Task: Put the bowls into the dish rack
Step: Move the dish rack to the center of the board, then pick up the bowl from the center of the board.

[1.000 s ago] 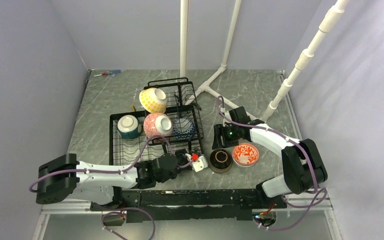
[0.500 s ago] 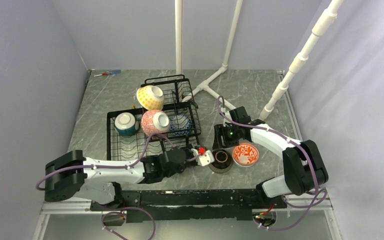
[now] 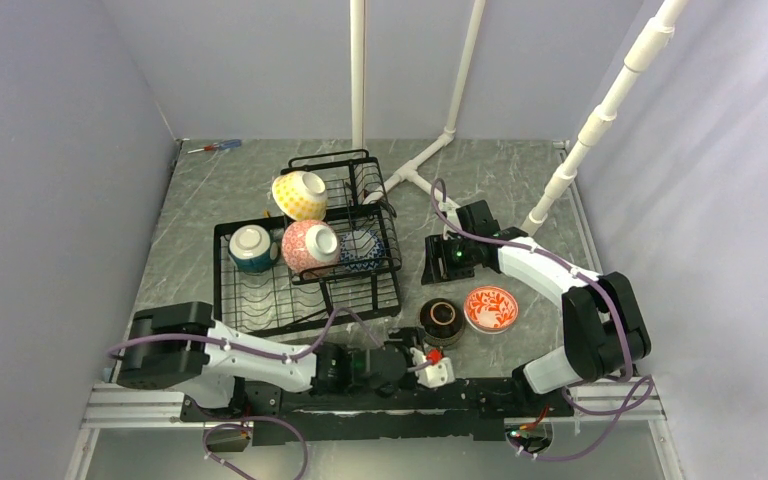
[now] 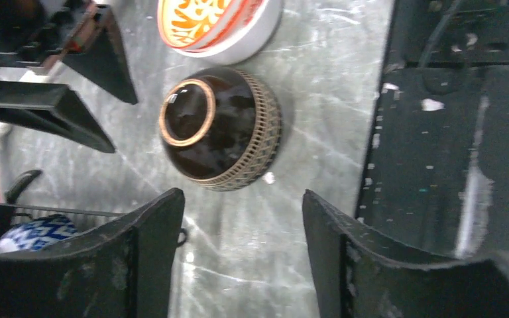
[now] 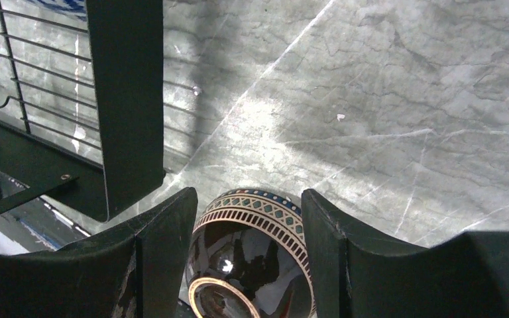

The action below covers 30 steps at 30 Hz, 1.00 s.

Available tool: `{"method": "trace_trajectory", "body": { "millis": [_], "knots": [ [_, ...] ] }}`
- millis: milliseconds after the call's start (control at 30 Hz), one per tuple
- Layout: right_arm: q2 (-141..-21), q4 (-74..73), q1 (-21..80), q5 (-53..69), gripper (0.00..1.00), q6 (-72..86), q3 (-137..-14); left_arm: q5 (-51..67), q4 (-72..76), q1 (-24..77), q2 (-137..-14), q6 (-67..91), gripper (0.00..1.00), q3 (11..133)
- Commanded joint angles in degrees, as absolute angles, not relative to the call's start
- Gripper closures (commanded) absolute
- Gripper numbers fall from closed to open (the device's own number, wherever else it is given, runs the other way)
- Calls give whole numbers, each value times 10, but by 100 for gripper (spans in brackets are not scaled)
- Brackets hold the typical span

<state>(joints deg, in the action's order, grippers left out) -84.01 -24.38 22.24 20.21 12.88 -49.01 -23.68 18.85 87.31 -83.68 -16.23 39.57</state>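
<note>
Now: four bowls (image 3: 310, 247) in dish rack (image 3: 260, 297), two on table (image 3: 520, 180).

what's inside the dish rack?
The dish rack holds four bowls: yellow dotted at the upper basket, teal, pink and blue-white zigzag in the base. Pink partly covers the zigzag; beneath them is unseen.

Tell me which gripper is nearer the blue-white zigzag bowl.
Right. The right gripper is just right of the bowl, outside the rack; the left gripper is by the table's near edge.

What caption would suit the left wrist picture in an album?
Open jaws face an upside-down brown bowl on the grey table, an orange-patterned bowl just behind.
</note>
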Motion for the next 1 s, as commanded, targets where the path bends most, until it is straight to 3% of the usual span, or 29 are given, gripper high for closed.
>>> {"method": "trace_trajectory", "body": {
  "millis": [0, 200, 433, 667, 967],
  "knots": [
    [-831, -253, 226, 232, 37, 119, -493, -280, 208, 907, -858, -72, 24, 401],
    [-814, -265, 226, 246, 38, 126, -465, -304, 153, 920, -884, 151, 9, 417],
    [-783, -278, 225, 247, 38, 151, -431, -333, 107, 926, -945, 268, 8, 450],
    [-777, -290, 226, 217, 37, 169, -415, -375, 135, 925, -976, 283, 6, 455],
    [-784, -292, 225, 236, 38, 171, -420, -341, 115, 881, -1028, 315, 6, 495]
  ]
}}
